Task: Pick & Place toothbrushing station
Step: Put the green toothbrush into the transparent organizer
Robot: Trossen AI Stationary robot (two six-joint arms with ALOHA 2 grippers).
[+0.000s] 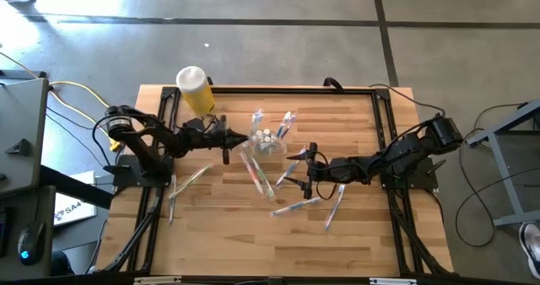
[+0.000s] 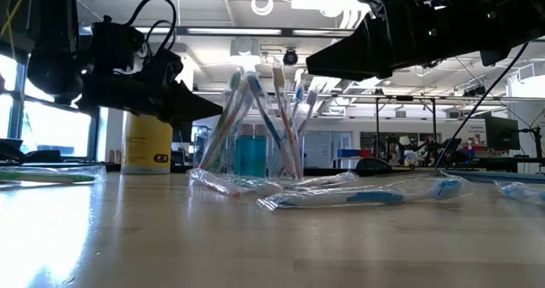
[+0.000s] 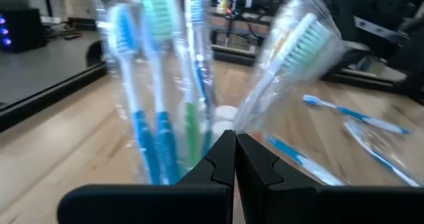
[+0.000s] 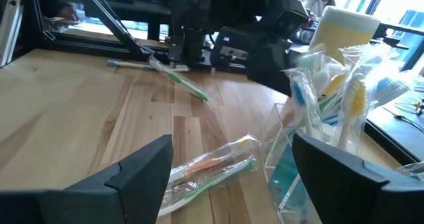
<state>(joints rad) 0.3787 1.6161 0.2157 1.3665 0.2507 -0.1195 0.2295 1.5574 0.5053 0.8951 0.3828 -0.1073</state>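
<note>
1. The clear holder cup (image 1: pixel 268 140) is standing mid-desk (image 1: pixel 211 234), holding wrapped toothbrushes (image 3: pixel 142 85).
2. The left hand (image 1: pixel 229 142) is hovering beside it, fingers pressed together.
3. The right hand (image 1: pixel 309 169) is hanging nearby, fingers spread.

Holder cup (image 1: pixel 268 140) hemmed betw both grippers; loose toothbrushes (image 1: pixel 297 207) clutter centre; front of table (image 1: pixel 253 247) clear.

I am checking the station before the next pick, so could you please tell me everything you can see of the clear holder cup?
The holder cup is small, clear and looks like plastic. It stands upright on the wooden table near its middle, with several wrapped toothbrushes leaning out of its top. The left gripper, fingers shut, sits close beside it; whether they touch cannot be told.
</note>
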